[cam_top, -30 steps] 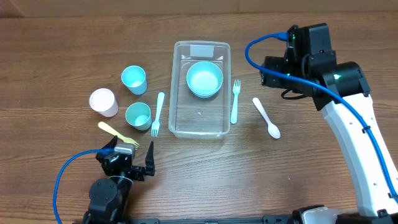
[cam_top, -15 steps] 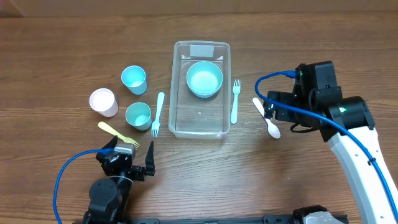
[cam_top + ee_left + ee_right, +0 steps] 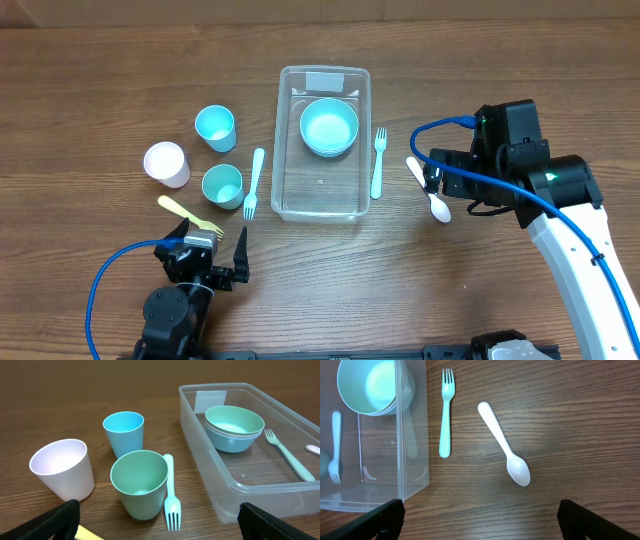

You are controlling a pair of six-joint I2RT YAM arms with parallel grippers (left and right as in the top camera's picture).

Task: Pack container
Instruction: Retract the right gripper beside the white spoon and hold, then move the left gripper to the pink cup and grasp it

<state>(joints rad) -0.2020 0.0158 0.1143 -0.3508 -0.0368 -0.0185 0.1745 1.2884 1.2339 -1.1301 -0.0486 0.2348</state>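
The clear container [image 3: 284, 160] stands at the table's middle with stacked blue bowls [image 3: 329, 127] in its far end. My right gripper [image 3: 432, 175] hovers open over the white spoon [image 3: 428, 189], which lies to the container's right beside a teal fork [image 3: 378, 163]. In the right wrist view the spoon [image 3: 503, 442] lies ahead of the open gripper [image 3: 480, 512]. My left gripper [image 3: 205, 262] rests open at the front left. It faces a green cup [image 3: 139, 482] and a pale blue fork [image 3: 171, 495] and holds nothing.
Left of the container stand a blue cup [image 3: 215, 128], a white cup [image 3: 166, 164] and the green cup [image 3: 222, 186]. A yellow fork [image 3: 190, 215] lies just in front of them, close to my left gripper.
My right arm has come forward from beside the container's far end to above the white spoon, then held still. The left arm has not moved.
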